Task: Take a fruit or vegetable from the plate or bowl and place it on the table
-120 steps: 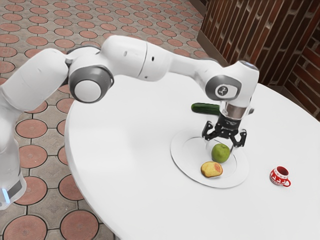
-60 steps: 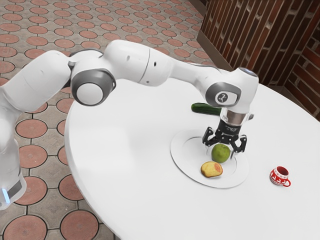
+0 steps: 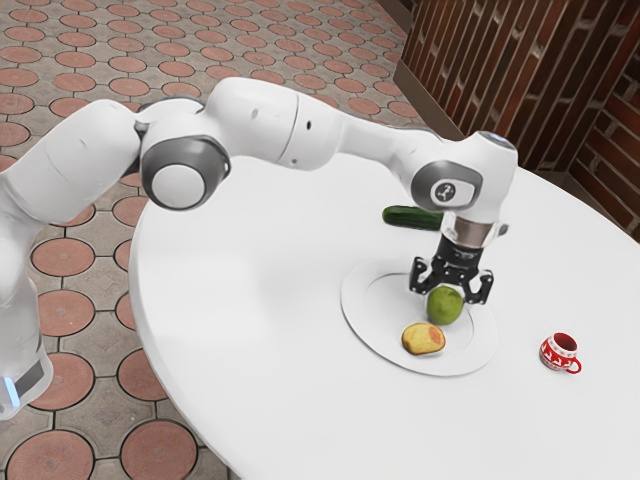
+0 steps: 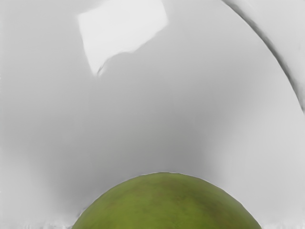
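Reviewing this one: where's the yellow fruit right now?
In the exterior view, the yellow fruit lies on the white plate, beside the green apple, lower and slightly toward the exterior view's left.

You can read no word, brand or number with certainty. Above the pincer, on the arm's white wrist joint, you see a small dark-and-white emblem, its detail too small to make out. On the black housing just over the pincer's fingers, you find pale marks, also too tiny to read. Well apart from the pincer, the red mug shows you white figures, none legible as letters.
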{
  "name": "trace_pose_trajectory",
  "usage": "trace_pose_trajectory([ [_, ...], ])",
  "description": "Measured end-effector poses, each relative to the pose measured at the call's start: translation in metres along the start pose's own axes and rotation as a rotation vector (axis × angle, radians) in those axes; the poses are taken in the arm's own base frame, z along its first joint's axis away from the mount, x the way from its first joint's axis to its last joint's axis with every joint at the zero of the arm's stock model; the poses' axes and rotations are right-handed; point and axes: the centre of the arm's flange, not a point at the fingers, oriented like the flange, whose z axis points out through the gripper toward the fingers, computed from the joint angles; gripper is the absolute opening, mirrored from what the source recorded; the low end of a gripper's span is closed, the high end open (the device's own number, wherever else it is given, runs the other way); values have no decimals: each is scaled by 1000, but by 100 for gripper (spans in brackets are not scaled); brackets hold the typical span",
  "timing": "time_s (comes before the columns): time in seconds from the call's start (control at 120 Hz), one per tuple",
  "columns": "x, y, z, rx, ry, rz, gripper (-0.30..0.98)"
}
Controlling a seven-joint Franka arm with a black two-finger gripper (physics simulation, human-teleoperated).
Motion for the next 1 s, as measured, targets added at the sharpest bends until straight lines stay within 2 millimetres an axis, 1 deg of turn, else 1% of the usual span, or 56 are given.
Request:
trace_pose_trajectory([
  [0.075, -3, -2, -20, -17, 30, 9, 30],
  [0.125, -6, -1, -46, -50, 64, 20, 29],
  [0.158, -10, -2, -68, -76, 88, 29, 29],
  [0.183, -12, -5, -86, -93, 104, 32, 29],
  [0.217, -14, -11, -103, -106, 121, 33, 30],
  [0.267, -15, -20, -118, -106, 137, 31, 30],
  [0.292, -11, -30, -121, -92, 140, 20, 30],
  [0.325, 1, -47, -122, -65, 144, -7, 30],
  [0.358, 18, -70, -122, -31, 147, -48, 30],
  [0.4, 44, -97, -122, 0, 150, -105, 29],
  [0.467, 93, -131, -124, 28, 150, -197, 29],
  [0.517, 126, -152, -124, 41, 146, -253, 29],
  [0.592, 167, -181, -127, 55, 137, -320, 29],
  [0.625, 179, -189, -126, 62, 133, -338, 29],
  [0.667, 187, -195, -125, 69, 128, -345, 29],
  [0.675, 188, -195, -124, 70, 127, -346, 29],
  [0.717, 189, -196, -123, 73, 121, -342, 41],
  [0.783, 185, -195, -125, 69, 113, -329, 51],
  [0.892, 175, -200, -127, 71, 102, -320, 60],
  [0.925, 171, -203, -133, 62, 101, -326, 62],
  [0.942, 166, -202, -138, 50, 96, -327, 63],
  [0.958, 156, -201, -146, 35, 94, -326, 64],
  [1.0, 121, -195, -167, -1, 84, -314, 65],
])
